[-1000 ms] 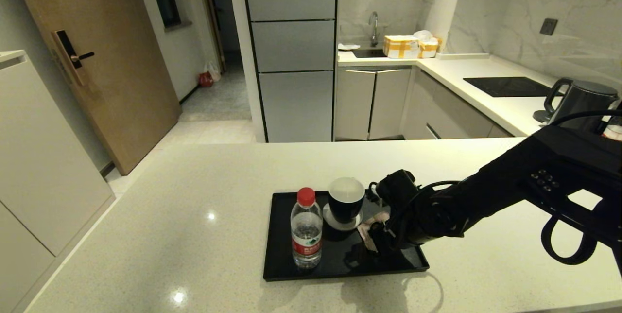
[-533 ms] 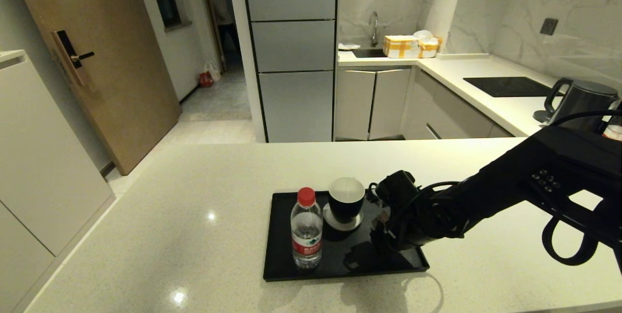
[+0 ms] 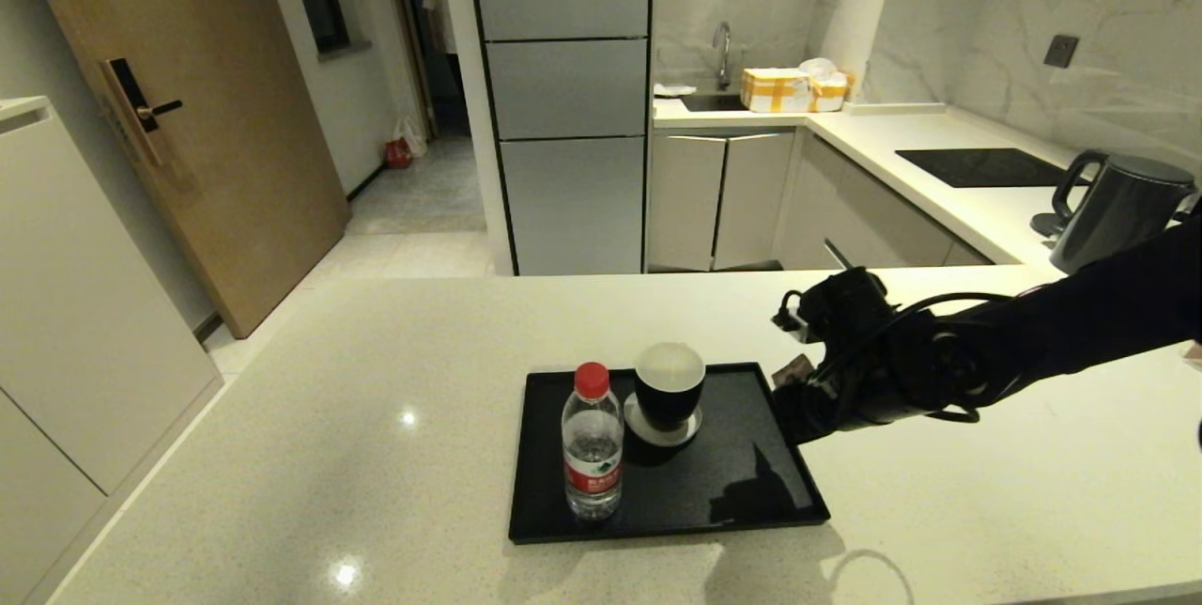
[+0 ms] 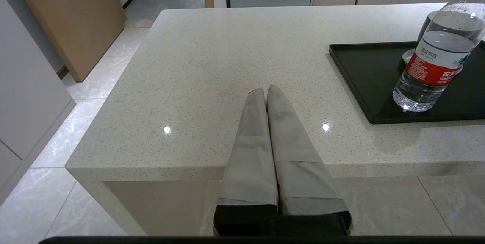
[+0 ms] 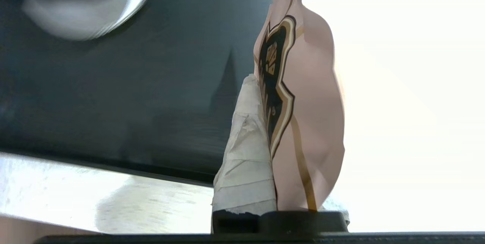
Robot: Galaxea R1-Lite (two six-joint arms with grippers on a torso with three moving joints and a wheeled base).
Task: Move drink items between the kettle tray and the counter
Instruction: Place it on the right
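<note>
We see the right pincer [image 5: 265,85] grasping the tea sachet [image 5: 303,115] edgewise, lifted clear above the kettle tray [image 3: 657,520] at center-right, likely bound for the worktop [image 3: 939,511].

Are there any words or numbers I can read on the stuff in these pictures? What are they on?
Water bottle, red label: white Chinese characters, too small to read for sure.
Tea sachet, held in the right tool: a dark and gold logo, no readable letters.
Black cup, kettle tray, kettle: no writing shows.
Yellow and white box by the sink: too far to read.
</note>
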